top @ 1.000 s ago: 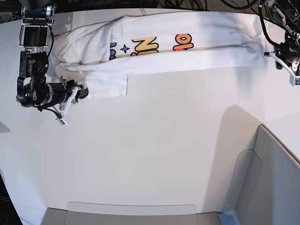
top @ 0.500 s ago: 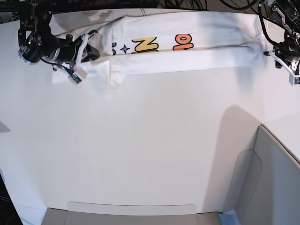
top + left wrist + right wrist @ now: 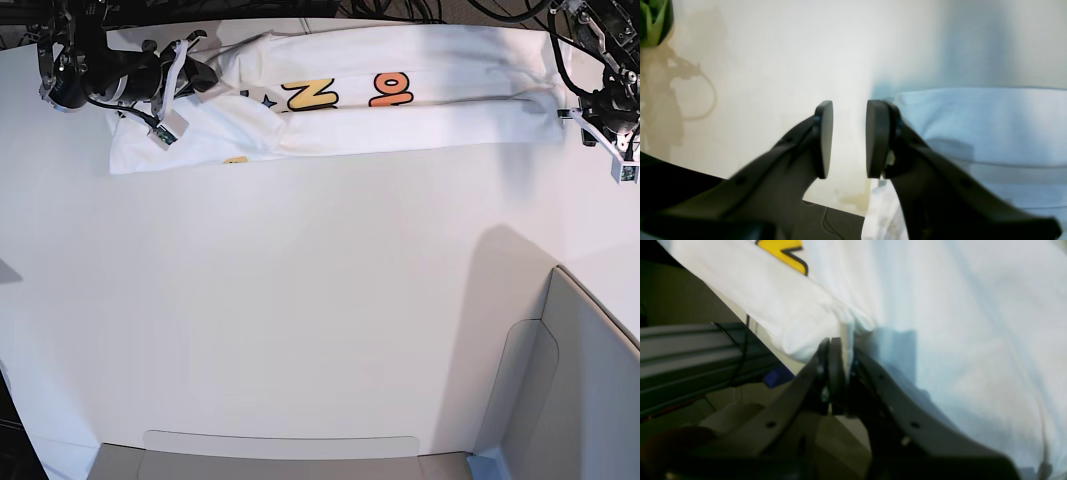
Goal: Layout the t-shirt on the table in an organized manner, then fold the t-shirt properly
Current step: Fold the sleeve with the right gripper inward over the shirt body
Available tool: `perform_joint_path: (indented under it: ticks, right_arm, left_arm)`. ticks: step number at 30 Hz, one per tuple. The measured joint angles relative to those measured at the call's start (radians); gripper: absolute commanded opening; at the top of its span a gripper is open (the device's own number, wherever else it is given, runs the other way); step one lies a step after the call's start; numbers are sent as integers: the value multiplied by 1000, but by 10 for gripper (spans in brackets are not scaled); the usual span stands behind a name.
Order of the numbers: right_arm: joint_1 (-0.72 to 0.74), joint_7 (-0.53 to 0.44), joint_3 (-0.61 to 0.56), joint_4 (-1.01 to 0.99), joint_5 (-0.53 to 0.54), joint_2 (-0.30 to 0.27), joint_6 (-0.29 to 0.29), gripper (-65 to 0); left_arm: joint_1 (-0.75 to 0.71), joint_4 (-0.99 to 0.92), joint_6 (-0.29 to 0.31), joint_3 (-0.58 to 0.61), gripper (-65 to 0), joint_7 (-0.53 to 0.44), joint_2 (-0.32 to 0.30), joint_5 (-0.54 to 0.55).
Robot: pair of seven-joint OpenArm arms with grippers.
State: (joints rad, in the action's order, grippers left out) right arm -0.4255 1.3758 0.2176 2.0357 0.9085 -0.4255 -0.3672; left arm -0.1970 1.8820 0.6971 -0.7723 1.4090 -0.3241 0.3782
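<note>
The t-shirt (image 3: 400, 110) lies as a long white strip along the far edge of the table (image 3: 300, 300), with yellow and orange letters showing. My right gripper (image 3: 203, 76) is over the shirt's left end. In the right wrist view this gripper (image 3: 840, 368) is shut on a pinched fold of the t-shirt (image 3: 940, 340). My left gripper (image 3: 572, 116) is at the strip's right end. In the left wrist view it (image 3: 849, 138) stands open with nothing between its pads, and the t-shirt (image 3: 990, 126) lies just to its right.
A grey panel (image 3: 585, 400) rises at the near right corner, and a grey strip (image 3: 280, 455) runs along the near edge. Cables hang behind the far edge of the table.
My right gripper swung from the near left up to the far edge, carrying the shirt's lower-left flap over onto the strip, then shifted slightly right. The left arm barely moved.
</note>
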Motion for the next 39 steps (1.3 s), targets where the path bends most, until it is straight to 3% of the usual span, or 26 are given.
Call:
perform_joint_path:
  ticks: [7, 12, 19, 23, 28, 33, 39]
  right_arm:
    - [-1, -1, -6, 0, -3, -28, 0, -639]
    - [-1, 1, -5, 0, 5, -30, 0, -497]
    - [7, 1, -4, 0, 13, -28, 0, -489]
    - [7, 1, 14, 0, 92, -24, 0, -489]
    - [8, -3, 163, 0, 194, 39, 0, -489]
    - [19, 0, 185, 0, 215, 79, 0, -489]
    - [13, 1, 184, 0, 218, 143, 0, -489]
  left_arm:
    - [-19, 0, 0, 0, -470, 0, 0, 3]
    - [-17, 0, 0, 0, -470, 1, 0, 7]
    - [-37, 0, 0, 0, -469, -2, 0, 7]
    - [-48, 0, 0, -2, -467, 2, 0, 3]
    - [-47, 0, 0, -2, -467, 1, 0, 3]
    - [-46, 0, 0, -10, -466, 1, 1, 4]
    - [-37, -2, 0, -186, -466, 2, 8, -2]
